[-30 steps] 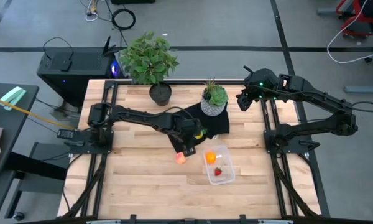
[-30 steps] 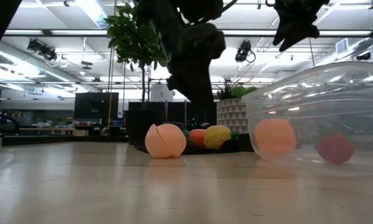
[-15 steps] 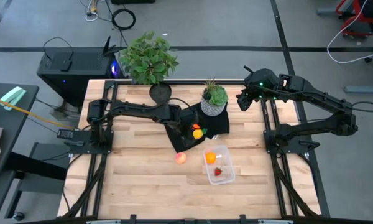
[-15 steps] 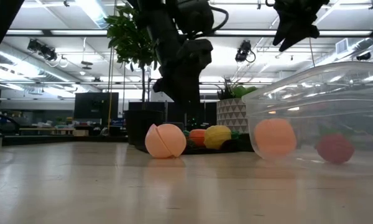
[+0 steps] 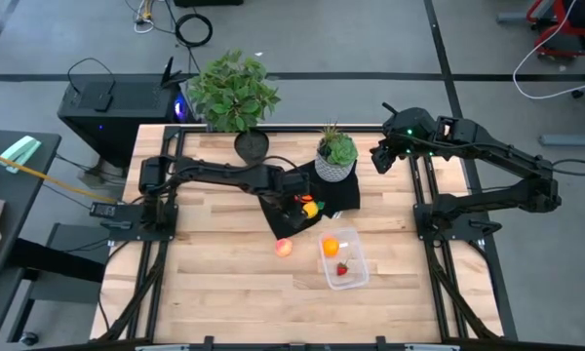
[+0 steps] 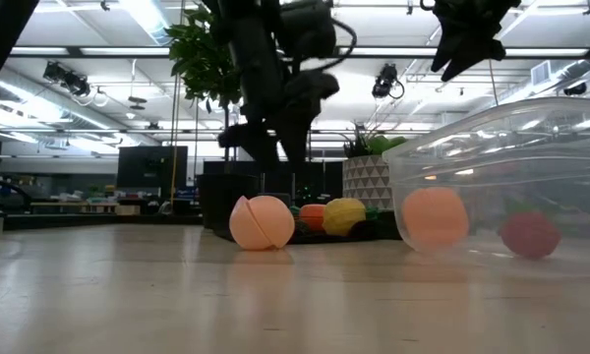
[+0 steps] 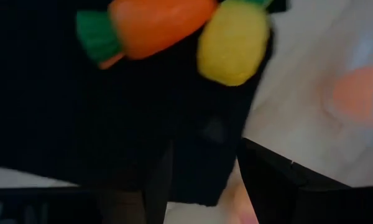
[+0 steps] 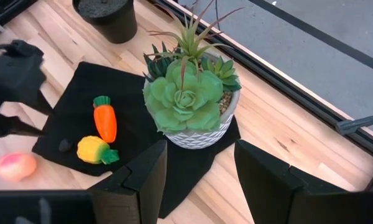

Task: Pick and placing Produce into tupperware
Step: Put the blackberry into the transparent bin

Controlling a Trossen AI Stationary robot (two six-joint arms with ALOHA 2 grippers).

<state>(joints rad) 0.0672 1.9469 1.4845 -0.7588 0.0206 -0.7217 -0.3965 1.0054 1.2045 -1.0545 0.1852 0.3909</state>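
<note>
My left gripper [image 5: 289, 209] [image 7: 205, 183] hovers open over the black mat's near part, just short of the orange carrot with green top [image 7: 152, 25] [image 5: 306, 201] and the yellow piece [image 7: 233, 40] [image 5: 312, 210], which lie side by side on the mat. The pinkish-red ball [image 5: 284, 247] [image 6: 262, 222] rests on the wood by the mat's near corner. The clear tupperware [image 5: 356, 255] [image 6: 570, 147] stands on the table with the orange ball [image 5: 330, 247] and the red strawberry [image 5: 342, 269] inside. My right gripper [image 5: 378, 158] [image 8: 199, 171] waits open, raised near the far right edge.
The black mat [image 5: 346, 197] carries a white pot with a succulent [image 5: 336, 156] at its far side. A larger leafy plant in a black pot [image 5: 236, 97] stands at the far edge. Bare wood lies to the left of and in front of the tupperware.
My left gripper has moved away from just above the pinkish-red ball and drawn back toward the far edge, over the black mat near the carrot and the yellow piece. The ball has stayed where it was on the wood.
</note>
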